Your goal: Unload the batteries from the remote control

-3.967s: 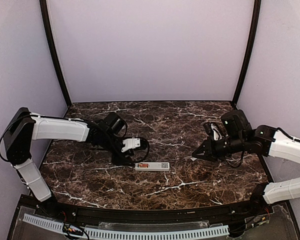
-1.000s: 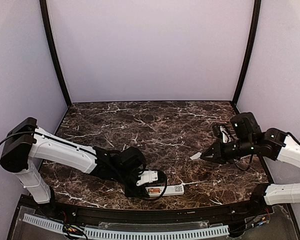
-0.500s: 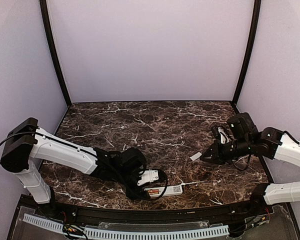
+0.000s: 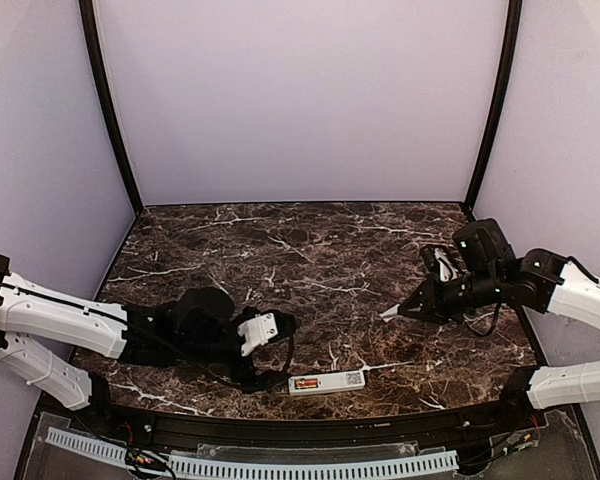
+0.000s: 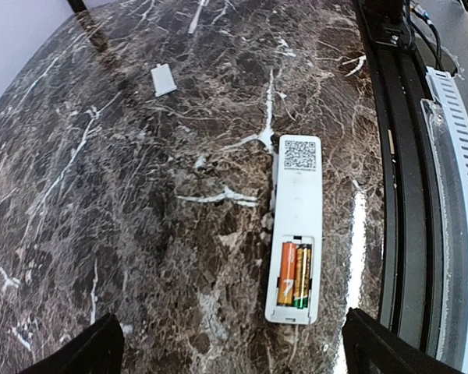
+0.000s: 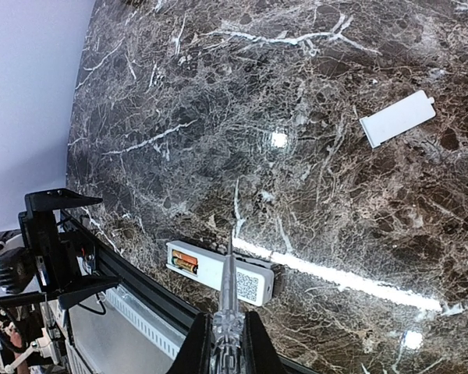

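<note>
The white remote control point(image 5: 297, 226) lies back-up near the table's front edge point(image 4: 326, 381), its battery recess uncovered. Two batteries point(image 5: 294, 274) sit side by side in it, one orange, one darker, and they also show in the right wrist view point(image 6: 185, 262). My left gripper point(image 4: 280, 340) is open, to the left of the remote and clear of it, with only its dark fingertips point(image 5: 93, 351) showing at the bottom corners. My right gripper point(image 6: 228, 343) hovers at the right point(image 4: 412, 309), shut on a thin grey stick point(image 6: 229, 288) that points toward the remote point(image 6: 218, 274).
The small flat white cover piece point(image 6: 398, 118) lies on the marble by the right gripper's tip point(image 4: 390, 314), far from the remote in the left wrist view point(image 5: 163, 79). A black rail point(image 5: 405, 195) and a white ribbed strip point(image 4: 250, 465) run just past the table's front edge.
My left gripper has opened, let go of the remote and drawn back to the left. The remote stays by the front edge. The right arm has barely moved.
</note>
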`<state>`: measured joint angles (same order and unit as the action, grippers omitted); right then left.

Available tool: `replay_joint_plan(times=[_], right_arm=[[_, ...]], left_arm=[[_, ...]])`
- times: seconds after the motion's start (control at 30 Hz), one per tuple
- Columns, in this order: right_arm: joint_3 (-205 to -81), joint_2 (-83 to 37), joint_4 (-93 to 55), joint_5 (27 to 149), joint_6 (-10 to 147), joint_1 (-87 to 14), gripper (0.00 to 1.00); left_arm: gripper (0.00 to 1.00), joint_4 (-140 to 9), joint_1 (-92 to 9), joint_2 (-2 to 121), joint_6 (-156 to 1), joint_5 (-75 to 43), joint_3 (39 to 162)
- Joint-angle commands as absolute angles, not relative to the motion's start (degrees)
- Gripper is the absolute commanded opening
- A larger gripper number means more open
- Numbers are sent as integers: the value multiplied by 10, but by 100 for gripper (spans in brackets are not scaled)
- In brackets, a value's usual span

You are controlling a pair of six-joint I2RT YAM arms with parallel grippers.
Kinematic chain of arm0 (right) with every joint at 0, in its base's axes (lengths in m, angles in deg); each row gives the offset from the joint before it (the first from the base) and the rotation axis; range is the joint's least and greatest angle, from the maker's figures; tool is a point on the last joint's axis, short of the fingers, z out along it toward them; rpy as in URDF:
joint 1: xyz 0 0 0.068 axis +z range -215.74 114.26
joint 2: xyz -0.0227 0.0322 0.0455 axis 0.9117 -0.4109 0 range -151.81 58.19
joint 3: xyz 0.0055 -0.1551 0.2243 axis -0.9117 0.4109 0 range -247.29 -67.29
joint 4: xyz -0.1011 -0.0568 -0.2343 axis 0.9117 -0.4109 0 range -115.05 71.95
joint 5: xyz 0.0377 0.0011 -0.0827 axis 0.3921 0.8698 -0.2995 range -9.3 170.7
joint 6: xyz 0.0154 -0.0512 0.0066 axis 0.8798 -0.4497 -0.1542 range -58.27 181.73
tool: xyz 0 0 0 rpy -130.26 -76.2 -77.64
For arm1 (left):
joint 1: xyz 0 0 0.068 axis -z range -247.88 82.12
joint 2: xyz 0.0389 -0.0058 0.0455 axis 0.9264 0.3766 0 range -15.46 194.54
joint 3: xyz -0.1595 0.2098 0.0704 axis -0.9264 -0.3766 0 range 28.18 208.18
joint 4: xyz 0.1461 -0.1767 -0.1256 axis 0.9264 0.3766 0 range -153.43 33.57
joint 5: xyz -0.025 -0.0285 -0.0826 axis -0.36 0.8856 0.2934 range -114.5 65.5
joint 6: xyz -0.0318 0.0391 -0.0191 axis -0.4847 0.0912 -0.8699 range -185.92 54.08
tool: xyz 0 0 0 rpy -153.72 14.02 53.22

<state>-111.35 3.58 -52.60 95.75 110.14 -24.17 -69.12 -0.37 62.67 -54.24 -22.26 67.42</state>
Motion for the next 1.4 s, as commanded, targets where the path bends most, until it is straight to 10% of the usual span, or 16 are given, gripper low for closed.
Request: replay_joint_plan(times=[0.0, 0.53, 1.37], right_arm=[[-1131, 31, -524, 949, 1094, -245, 0], [-1130, 14, -515, 956, 1097, -245, 0], [-1112, 19, -506, 958, 1115, -245, 0]], left_arm=[[99, -824, -2, 552, -594, -291, 587], [98, -1073, -3, 559, -642, -214, 402], [83, -1342, -3, 880, -582, -139, 456]])
